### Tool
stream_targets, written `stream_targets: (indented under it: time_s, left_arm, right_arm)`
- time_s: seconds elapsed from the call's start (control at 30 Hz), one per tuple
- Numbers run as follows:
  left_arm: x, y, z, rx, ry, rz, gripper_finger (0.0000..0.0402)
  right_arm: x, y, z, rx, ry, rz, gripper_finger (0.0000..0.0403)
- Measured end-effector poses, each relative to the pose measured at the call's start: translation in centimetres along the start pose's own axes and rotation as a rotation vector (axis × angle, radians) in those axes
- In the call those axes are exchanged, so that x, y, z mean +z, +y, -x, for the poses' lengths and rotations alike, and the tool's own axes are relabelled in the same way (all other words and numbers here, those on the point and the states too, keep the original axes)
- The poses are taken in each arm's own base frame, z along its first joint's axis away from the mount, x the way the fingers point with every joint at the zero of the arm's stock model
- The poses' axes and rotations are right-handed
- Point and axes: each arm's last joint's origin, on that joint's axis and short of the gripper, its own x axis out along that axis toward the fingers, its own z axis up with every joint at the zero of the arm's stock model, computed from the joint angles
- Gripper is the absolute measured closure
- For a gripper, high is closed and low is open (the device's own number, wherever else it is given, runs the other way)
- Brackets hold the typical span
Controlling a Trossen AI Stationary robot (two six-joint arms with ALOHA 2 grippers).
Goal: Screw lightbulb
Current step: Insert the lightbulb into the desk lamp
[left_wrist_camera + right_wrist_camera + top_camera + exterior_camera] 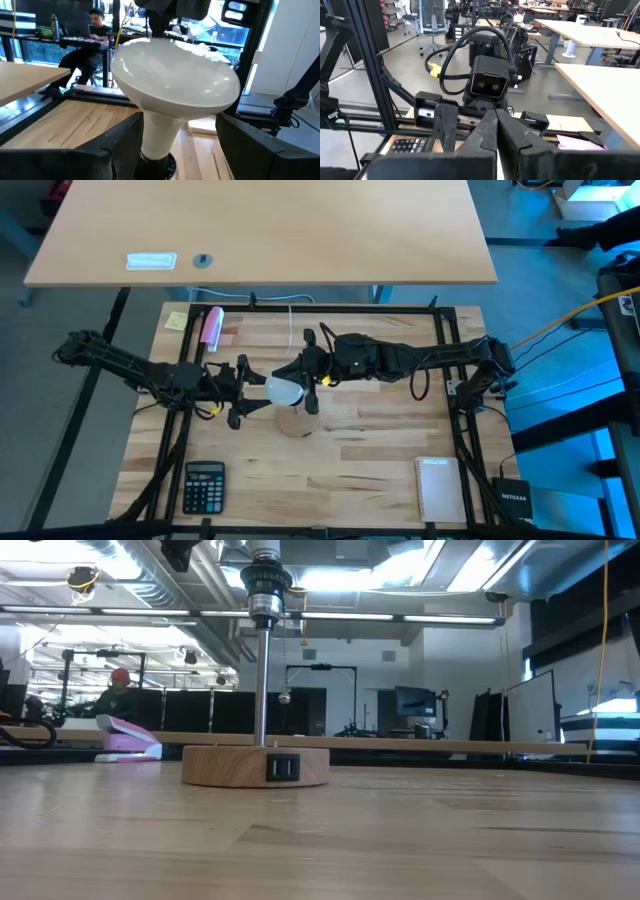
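Note:
The white lightbulb (284,390) stands tilted with its narrow neck (159,135) in the black socket (156,166). The socket tops a metal pole (260,680) that rises from the round wooden base (256,766). The bulb lies above the top of the low view. My left gripper (240,392) is open, with one finger (112,150) on each side of the neck. My right gripper (311,385) is shut at the globe's far side and shows as a dark shape (167,15) behind it. The bulb does not show in the right wrist view. My right gripper is shut close against the globe's far side (165,42), coming level from the table's right. The globe hides the spot, so I cannot tell whether it touches.
A calculator (203,486) lies at the near left and a notepad (437,488) at the near right. A pink stapler (212,327) and a yellow note (177,320) lie at the far left. Black frame rails (455,370) border the table.

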Motion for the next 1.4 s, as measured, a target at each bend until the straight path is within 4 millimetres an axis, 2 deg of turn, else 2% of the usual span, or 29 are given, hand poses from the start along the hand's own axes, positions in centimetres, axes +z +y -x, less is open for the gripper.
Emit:
stream_targets:
  time_s: [0.23,0.5,0.87,1.2,1.4]
  left_arm:
    - [0.2,0.2,-0.3,0.013,-0.025,-0.018,0.0163]
    - [-0.7,0.7,-1.2,0.05,0.018,-0.023,0.0163]
    - [-0.4,0.7,-1.1,0.047,-0.002,-0.01,0.0163]
    - [-0.3,0.7,-1.1,0.046,-0.011,-0.006,0.0163]
    - [-0.3,0.7,-1.1,0.046,-0.01,-0.006,0.0163]
  right_arm:
    - [-0.1,-0.1,0.3,-0.013,0.07,0.01,0.04]
    - [-0.5,-0.1,0.3,-0.029,0.115,0.012,0.04]
    - [-1.0,1.5,0.5,-0.039,0.185,0.056,0.04]
    - [-1.3,0.9,0.9,-0.172,0.255,0.099,0.04]
    - [-1.5,1.0,0.8,-0.16,0.262,0.102,0.04]
